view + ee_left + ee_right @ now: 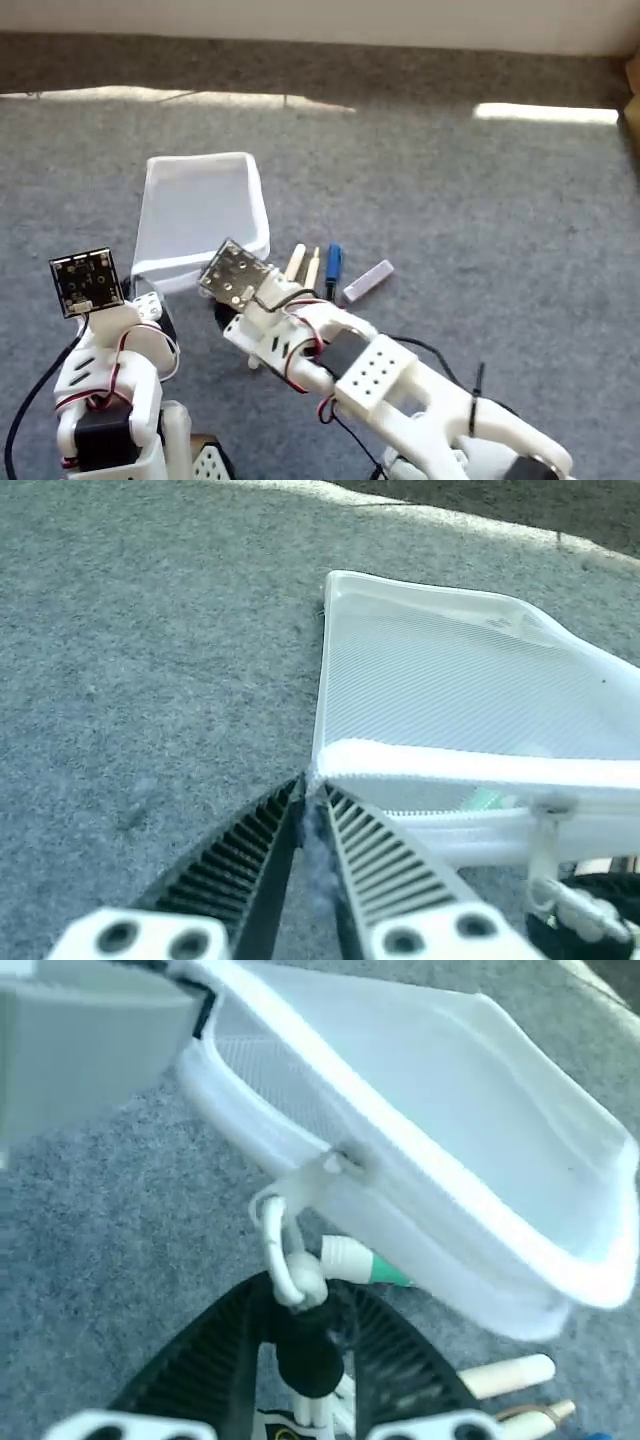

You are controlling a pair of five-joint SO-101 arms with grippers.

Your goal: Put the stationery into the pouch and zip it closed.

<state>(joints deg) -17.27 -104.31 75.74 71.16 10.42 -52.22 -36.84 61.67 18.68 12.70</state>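
left gripper [310,788]: jaws drawn almost together, their tips pinching one corner of the pouch [450,680], at the lower centre of the left wrist view.
right gripper [305,1292]: jaws narrowly apart around the black end of the pull cord [272,1230], which they appear to grip; the white loop runs up to the zip slider on the pouch's rim.
pouch: white mesh, upper left of centre in the high view, mouth along its lower edge, a gripper at each end of that edge.
green marker [365,1265]: its white and green end shows at the mouth (whether inside or beneath the pouch I cannot tell).
loose stationery: two pencils [305,265], a blue pen [333,268] and a white block [368,281] lie on the carpet [480,220], just right of the pouch's lower right corner.
long axes: pencils and pen point up-frame, side by side; the block is angled.
nearer arm: the right one, though its jaws look taken up by the cord.
next move, as I judge it: pull the zip slider to the right along the mouth with the right gripper.
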